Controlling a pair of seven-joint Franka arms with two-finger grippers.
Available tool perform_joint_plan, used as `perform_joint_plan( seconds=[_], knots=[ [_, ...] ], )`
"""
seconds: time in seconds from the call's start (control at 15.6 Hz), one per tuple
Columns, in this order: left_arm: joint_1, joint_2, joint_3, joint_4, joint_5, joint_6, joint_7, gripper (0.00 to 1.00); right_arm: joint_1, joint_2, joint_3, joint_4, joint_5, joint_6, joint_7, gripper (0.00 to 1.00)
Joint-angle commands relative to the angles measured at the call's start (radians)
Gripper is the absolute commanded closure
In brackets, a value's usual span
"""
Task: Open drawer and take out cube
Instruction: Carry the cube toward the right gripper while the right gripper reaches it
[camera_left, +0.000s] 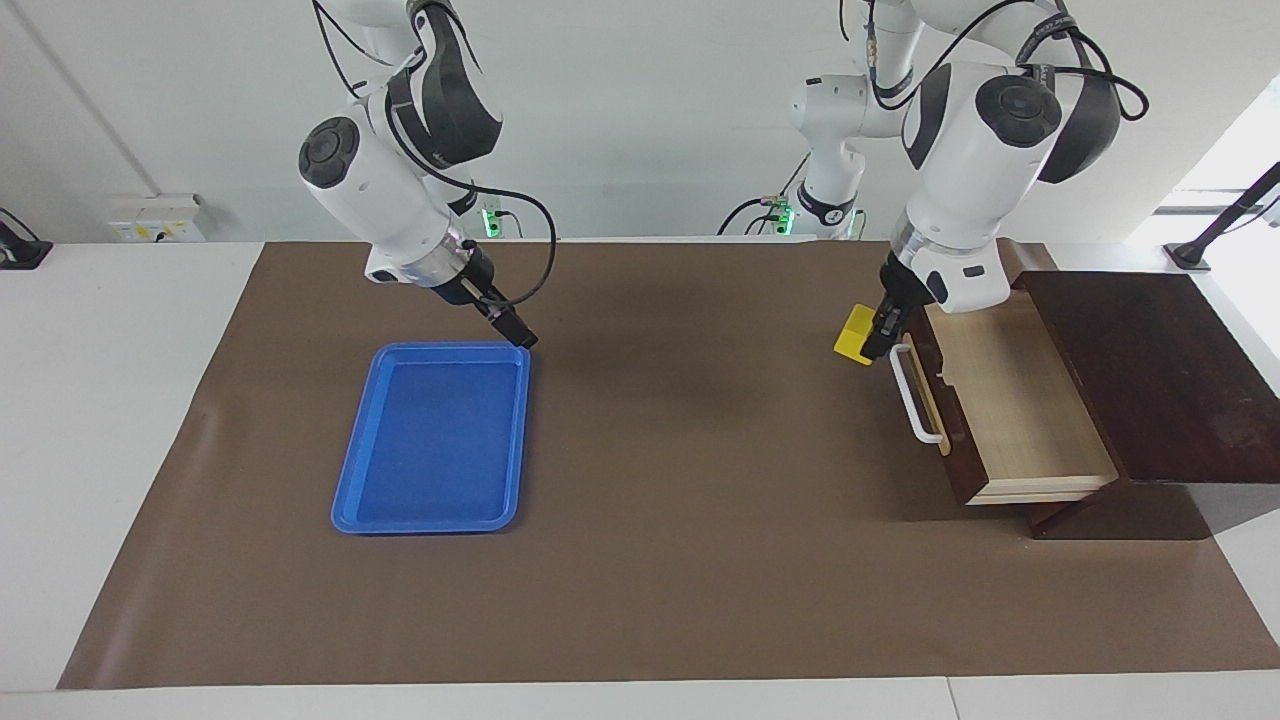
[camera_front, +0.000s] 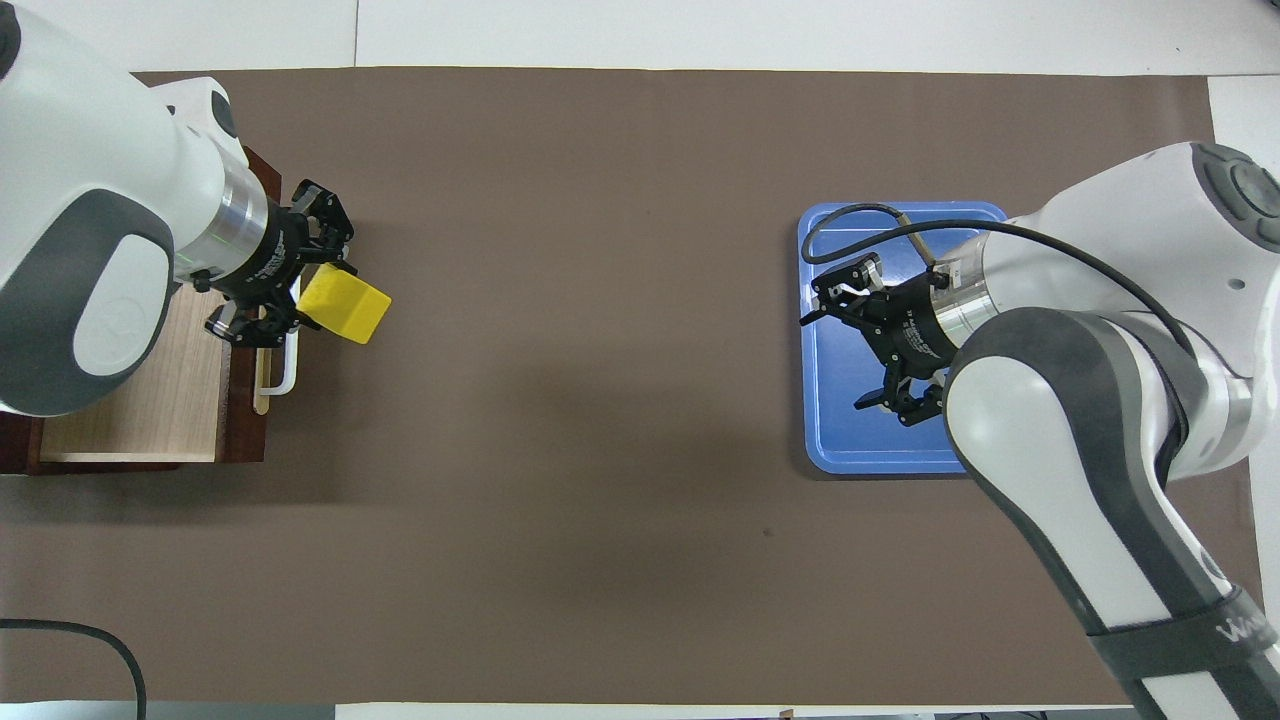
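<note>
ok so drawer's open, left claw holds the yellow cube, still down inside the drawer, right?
Not inside. The facing view shows the left claw holding the cube up in the air, outside the open drawer, by its white handle.

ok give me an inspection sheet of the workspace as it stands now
surface: brown mat over a white table.
job's things: drawer open, nothing seen inside; cube out, in the air over the mat in front of the handle.
clutter: blue tray, nothing in it.
grippers: left gripper shut on cube; right gripper open, over the tray's edge nearest the drawer.
cables: black cable looping off the right wrist.
surroundings: white wall.
</note>
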Motion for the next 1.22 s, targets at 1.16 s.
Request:
perform_joint_plan(
  seconds=[1.16],
  knots=[
    [-0.363, -0.079, 0.015, -0.259, 0.041, 0.293, -1.174, 1.00, 0.120, 0.015, 0.001, -0.158, 0.329, 0.119, 0.128, 0.00]
  ],
)
